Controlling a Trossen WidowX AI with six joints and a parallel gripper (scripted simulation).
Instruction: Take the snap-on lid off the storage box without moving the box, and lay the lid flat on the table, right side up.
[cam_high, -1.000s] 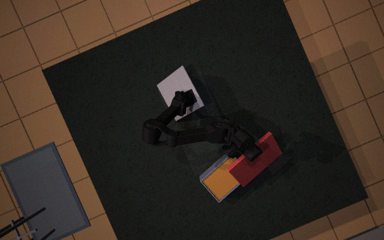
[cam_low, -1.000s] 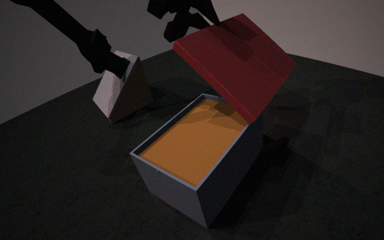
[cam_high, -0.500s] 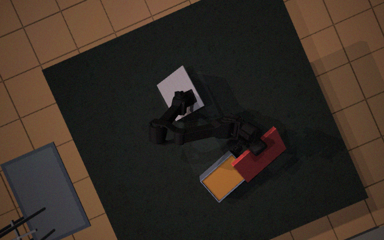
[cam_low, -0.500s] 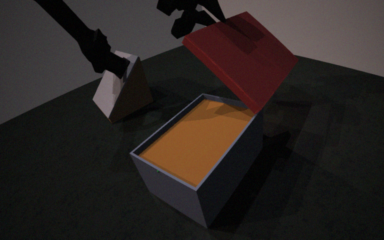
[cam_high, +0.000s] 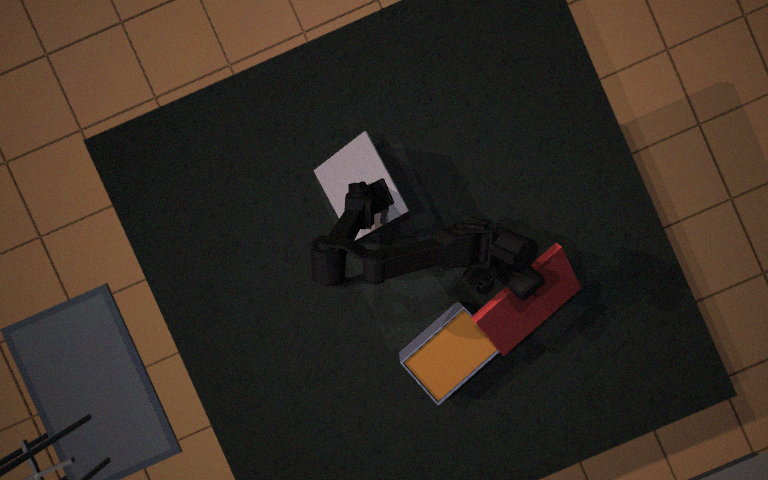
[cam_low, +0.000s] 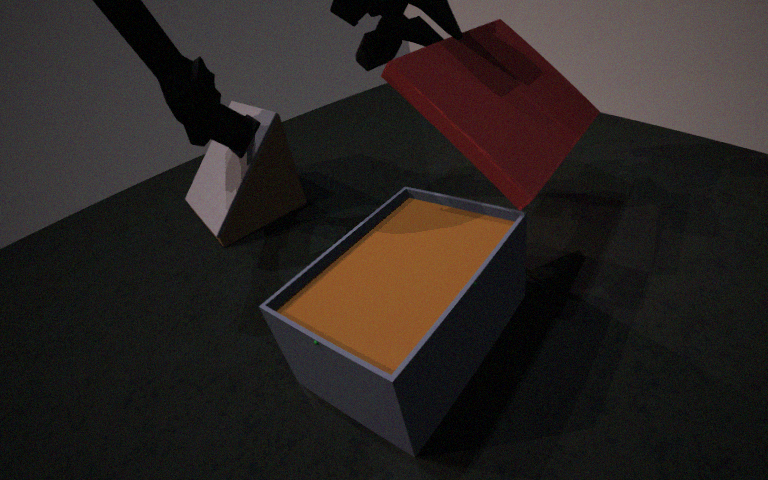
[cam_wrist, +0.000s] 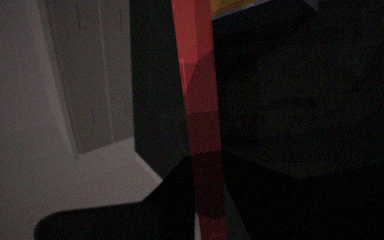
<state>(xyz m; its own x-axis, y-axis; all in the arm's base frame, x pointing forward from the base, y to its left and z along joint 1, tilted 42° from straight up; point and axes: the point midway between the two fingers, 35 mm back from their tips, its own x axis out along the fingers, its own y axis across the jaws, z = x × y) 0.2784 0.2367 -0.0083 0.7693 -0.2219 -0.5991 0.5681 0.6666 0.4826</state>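
Observation:
The red lid (cam_high: 512, 325) (cam_low: 498, 124) (cam_wrist: 195, 30) is off the grey storage box (cam_high: 431, 337) (cam_low: 345, 373) and held in the air, steeply tilted. My gripper (cam_high: 523, 280) (cam_low: 457, 35) (cam_wrist: 205, 160) is shut on one edge of the lid; the wrist view shows that edge running between the dark fingers. In the exterior view, the lid's lowest corner appears just above the box's far right corner; whether they touch cannot be told. The box stands upright and open, with an orange surface (cam_high: 450, 356) (cam_low: 402, 271) (cam_wrist: 227, 5) inside. The arm hides part of the lid in the top view.
A white, wedge-like block (cam_high: 353, 161) (cam_low: 206, 181) stands near the arm's base, with part of the arm over it. The dark table top (cam_high: 566, 141) (cam_low: 141, 339) extends around the box. A blue-grey panel (cam_high: 90, 367) lies beyond the table's left edge.

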